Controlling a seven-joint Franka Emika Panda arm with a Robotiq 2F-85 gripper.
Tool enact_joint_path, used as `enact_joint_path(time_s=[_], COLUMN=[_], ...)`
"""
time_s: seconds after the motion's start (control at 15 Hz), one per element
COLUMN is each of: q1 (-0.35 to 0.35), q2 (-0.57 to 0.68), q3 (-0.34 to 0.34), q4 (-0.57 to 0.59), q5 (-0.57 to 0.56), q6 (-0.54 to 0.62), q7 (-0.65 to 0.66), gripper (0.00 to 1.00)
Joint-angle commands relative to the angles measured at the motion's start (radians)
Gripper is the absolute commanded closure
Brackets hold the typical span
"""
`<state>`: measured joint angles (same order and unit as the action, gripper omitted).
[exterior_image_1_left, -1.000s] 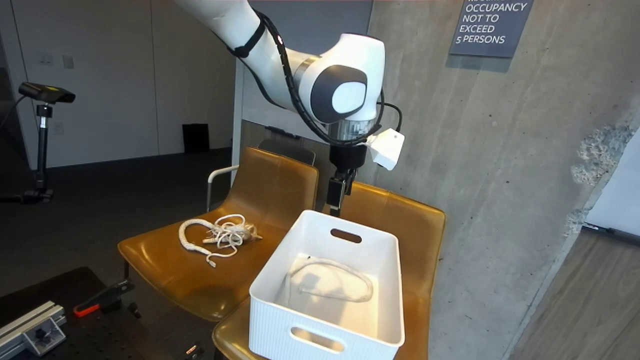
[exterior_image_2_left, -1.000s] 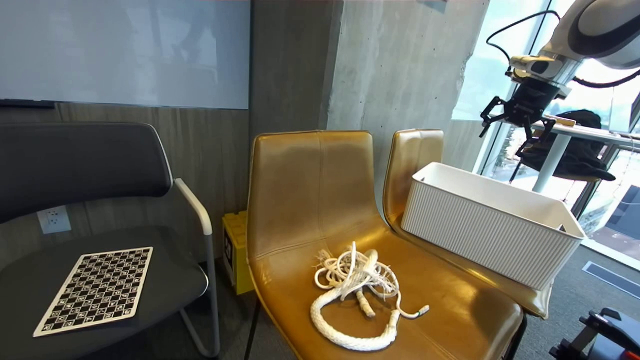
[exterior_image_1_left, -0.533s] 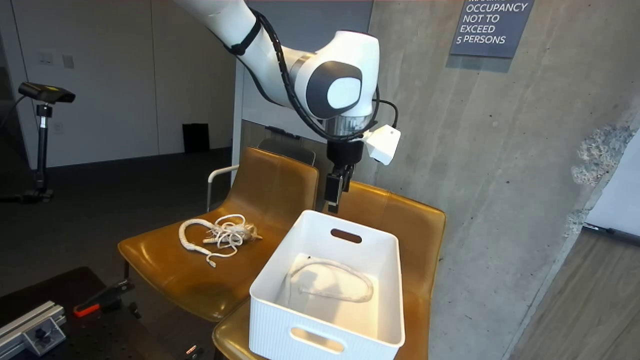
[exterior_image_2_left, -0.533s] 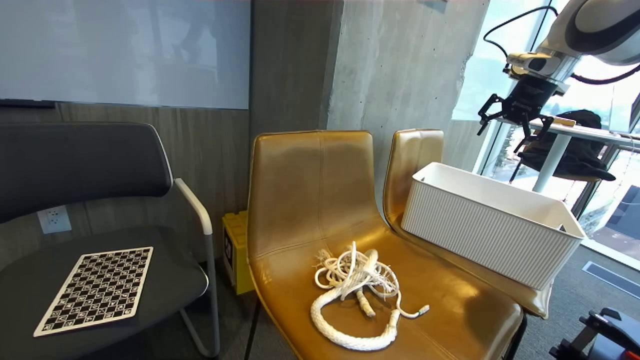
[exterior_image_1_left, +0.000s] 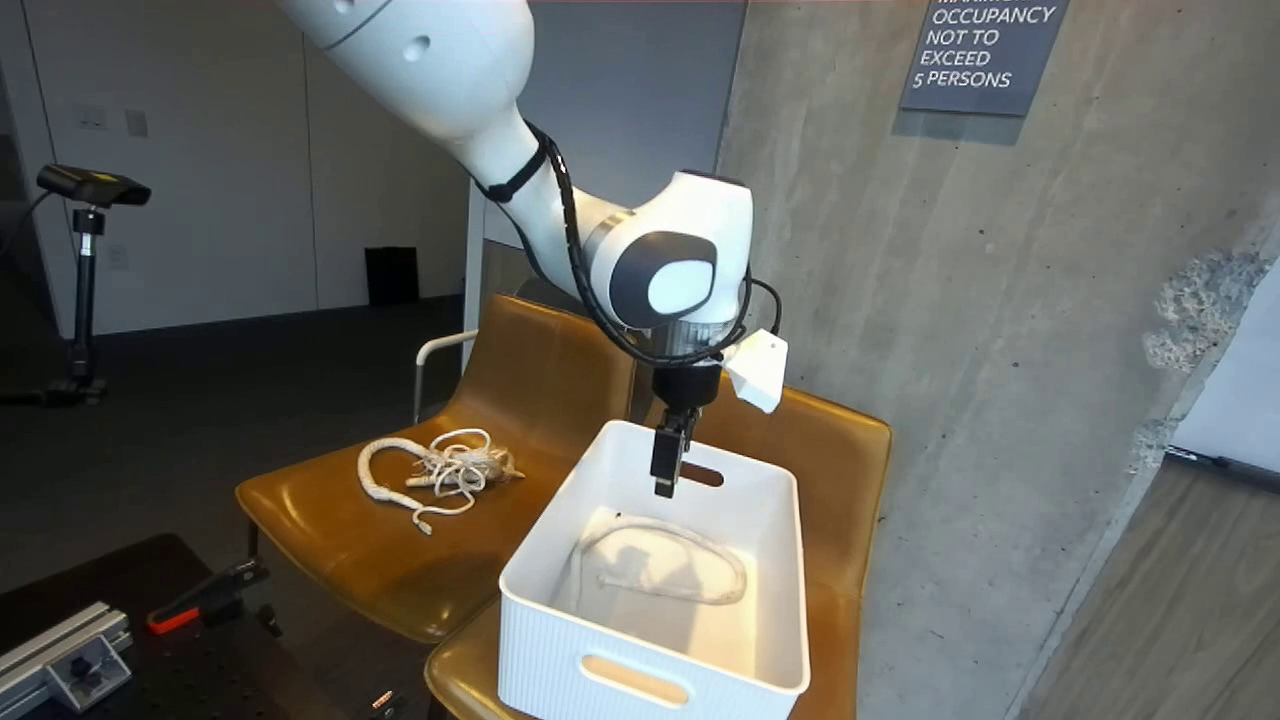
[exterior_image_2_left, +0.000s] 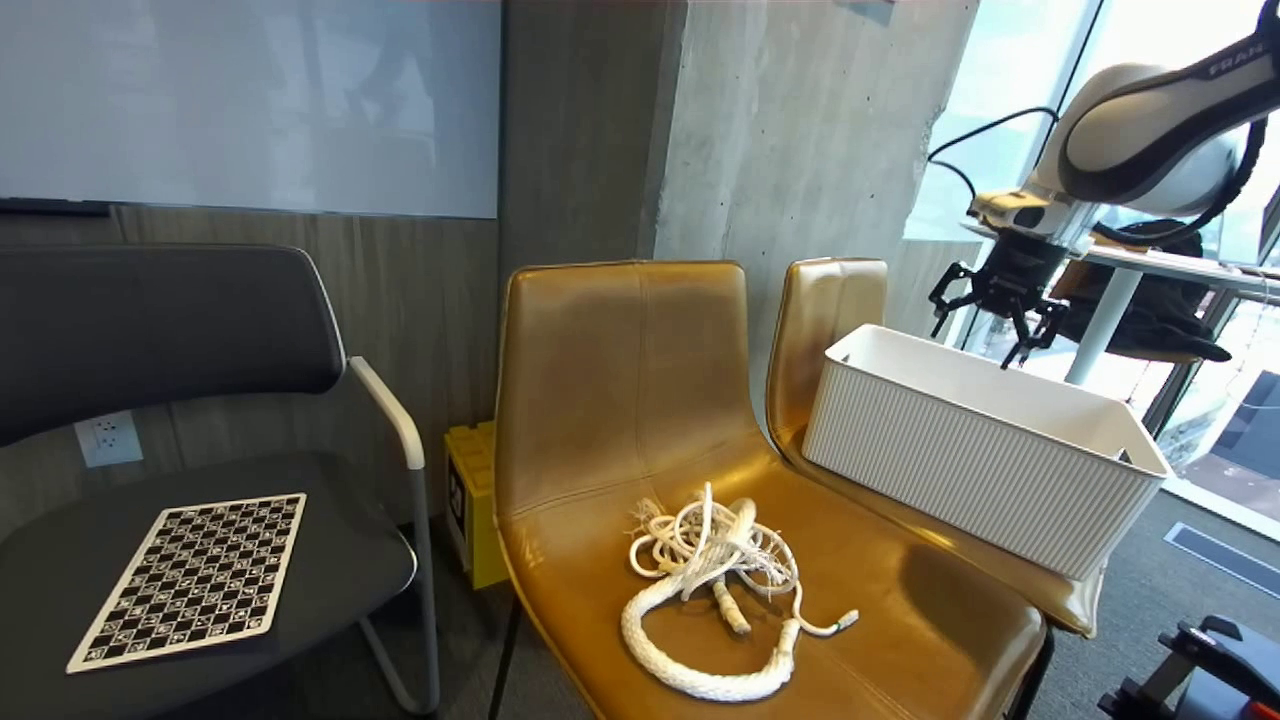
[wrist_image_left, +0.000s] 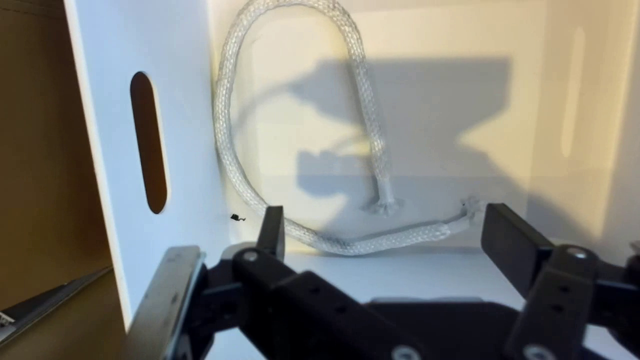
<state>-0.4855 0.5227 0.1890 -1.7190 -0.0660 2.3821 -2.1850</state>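
My gripper (wrist_image_left: 383, 212) stands open with nothing between its fingers. It points down over the white bin (wrist_image_left: 112, 55), and in an exterior view its tips overlap the bin's handle end (exterior_image_1_left: 664, 488). A white braided rope (wrist_image_left: 400, 239) lies in a loop on the bin floor, below the fingertips and apart from them. One frayed rope end appears near the right finger (wrist_image_left: 512, 240); the left finger (wrist_image_left: 274, 227) covers a bit of the loop. In an exterior view the bin's near wall (exterior_image_2_left: 960, 470) hides that rope.
The bin rests on a brown chair (exterior_image_1_left: 845, 450). Beside it, another brown chair (exterior_image_2_left: 620, 360) bears a tangled white rope pile (exterior_image_2_left: 710, 687). A concrete wall (exterior_image_1_left: 1000, 400) rises behind. A dark chair (exterior_image_2_left: 160, 340) holds a checkered board (exterior_image_2_left: 190, 580). A camera stand (exterior_image_1_left: 88, 280) is at far left.
The arm has come down in both exterior views, bringing the open gripper from above the bin's rim to the bin's opening. Bin and ropes have stayed put.
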Motion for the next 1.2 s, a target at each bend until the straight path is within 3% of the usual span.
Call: enact_joint_path(time_s=[0.0, 0.4, 0.8, 0.93, 1.13], q1=[0.047, 0.023, 0.042, 0.044, 0.046], q2=[0.143, 0.319, 0.475, 0.523, 0.571], q3=[-0.082, -0.101, -0.111, -0.120, -0.130], q4=[0.104, 0.239, 0.376, 0.418, 0.459], q5=[0.035, 0.034, 0.013, 0.006, 0.003], q6=[0.063, 0.136, 0.166, 0.160, 0.154], q7=[-0.123, -0.241, -0.272, -0.277, -0.276], gripper=[0.00, 0.00, 0.00, 0.26, 0.49])
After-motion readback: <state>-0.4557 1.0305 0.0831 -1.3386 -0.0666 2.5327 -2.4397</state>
